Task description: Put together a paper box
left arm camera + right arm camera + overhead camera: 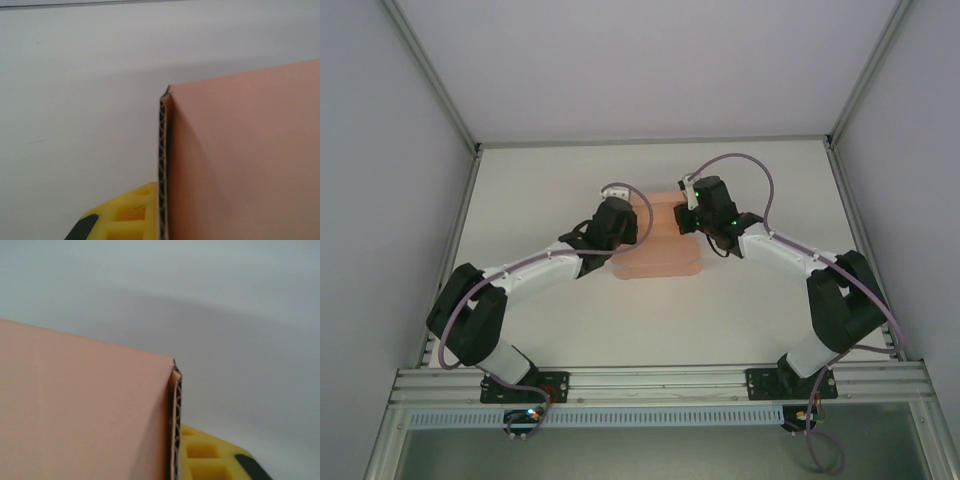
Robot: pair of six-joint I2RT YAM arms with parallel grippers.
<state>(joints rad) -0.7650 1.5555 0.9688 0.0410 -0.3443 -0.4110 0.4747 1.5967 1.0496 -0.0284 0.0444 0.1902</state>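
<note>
Two grips on one thing: my left gripper [628, 228] and my right gripper [692, 215] are each closed on a wall of the paper box [660, 255]. The box sits near the middle of the white table [540, 310], a little toward the far side. From above, the salmon-pink card runs widest left to right along its near edge. That looks like its long axis, though my wrists cover the far part and I cannot be sure.

My arms bow outward at the elbows, and the forearms angle inward to meet over the box. The left holds its left side, and the right holds its far right end.

Through my left wrist camera the wall stands upright. Its fluted edge [162, 165] runs straight up, with the pink face to the right of it. One yellow finger [125, 215] presses its left side, and the card hides the partner finger. My right wrist camera mirrors this, with the pink face on the left and a yellow finger [205, 460] touching the right of the fluted edge. The bottom of the frame cuts both fingers off.
</note>
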